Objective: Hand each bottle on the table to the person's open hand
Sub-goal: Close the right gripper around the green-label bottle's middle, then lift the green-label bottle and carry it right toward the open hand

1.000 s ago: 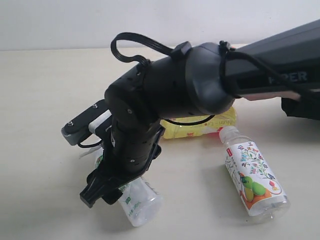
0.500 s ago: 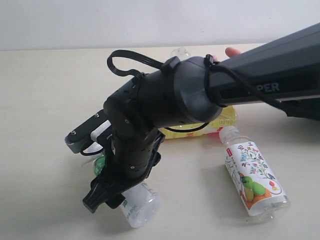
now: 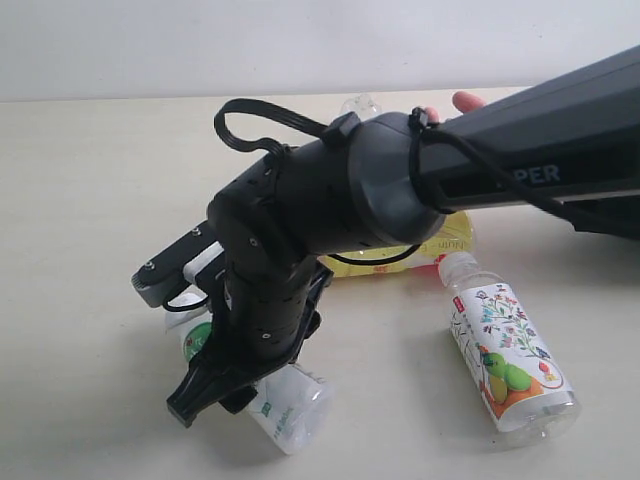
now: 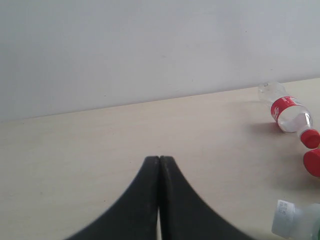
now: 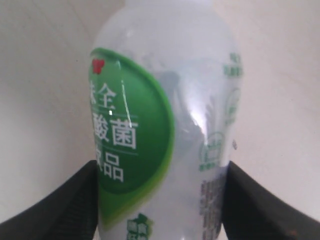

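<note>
Closing in since a second ago, the right gripper [image 5: 161, 170] clamps the clear plastic bottle with white cap and green label [image 3: 288, 412], lying between its jaws on the pale beige counter [image 3: 90, 200]; the grasp step seems in hand, and next calls for lifting it toward the person's open hand [image 3: 465, 101].

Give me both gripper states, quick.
Left gripper: closed, holding nothing.
Right gripper: jaws on either side of the green-label bottle, gripping it.

Right tool [image 5: 162, 172] tighter around green-label bottle [image 5: 165, 100]
</note>
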Available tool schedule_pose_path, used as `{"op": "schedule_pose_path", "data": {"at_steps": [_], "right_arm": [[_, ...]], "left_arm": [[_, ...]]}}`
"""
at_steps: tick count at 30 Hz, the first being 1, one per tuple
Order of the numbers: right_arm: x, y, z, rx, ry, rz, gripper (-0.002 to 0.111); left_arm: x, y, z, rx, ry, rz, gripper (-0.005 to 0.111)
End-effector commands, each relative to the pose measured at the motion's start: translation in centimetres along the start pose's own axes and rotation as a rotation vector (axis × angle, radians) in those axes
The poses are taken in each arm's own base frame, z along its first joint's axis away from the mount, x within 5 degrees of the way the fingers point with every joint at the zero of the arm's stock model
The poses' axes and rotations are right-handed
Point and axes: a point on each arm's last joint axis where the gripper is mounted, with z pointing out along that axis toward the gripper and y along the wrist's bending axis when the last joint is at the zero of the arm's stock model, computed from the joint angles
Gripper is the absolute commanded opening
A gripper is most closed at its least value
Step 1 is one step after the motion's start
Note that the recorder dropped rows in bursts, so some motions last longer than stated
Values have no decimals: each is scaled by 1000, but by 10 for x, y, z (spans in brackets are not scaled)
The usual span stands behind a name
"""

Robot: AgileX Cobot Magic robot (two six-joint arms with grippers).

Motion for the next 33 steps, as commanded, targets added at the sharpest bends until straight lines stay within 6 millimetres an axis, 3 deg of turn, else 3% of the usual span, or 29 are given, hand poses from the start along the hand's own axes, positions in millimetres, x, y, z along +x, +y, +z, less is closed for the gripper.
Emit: {"op": "schedule_pose_path", "data": {"at_steps": [1,9,16,26,33], "right_arm": [[0,4,-16,-39,-7,20,0],[5,8,-86,-83,-126,20,0],[28,4,-153,-60,-188,-2,0],[63,-49,-220,22,-259,174,0],[88,-99,-240,166,-230,327,0]], "left_arm": [[0,0,0,-4,-12,4,0],[0,0,0,-4,-12,4,0],[0,0,0,-4,-12,4,0],[0,0,0,-4,-12,5,0],[0,0,0,-4,-12,5,0]]}}
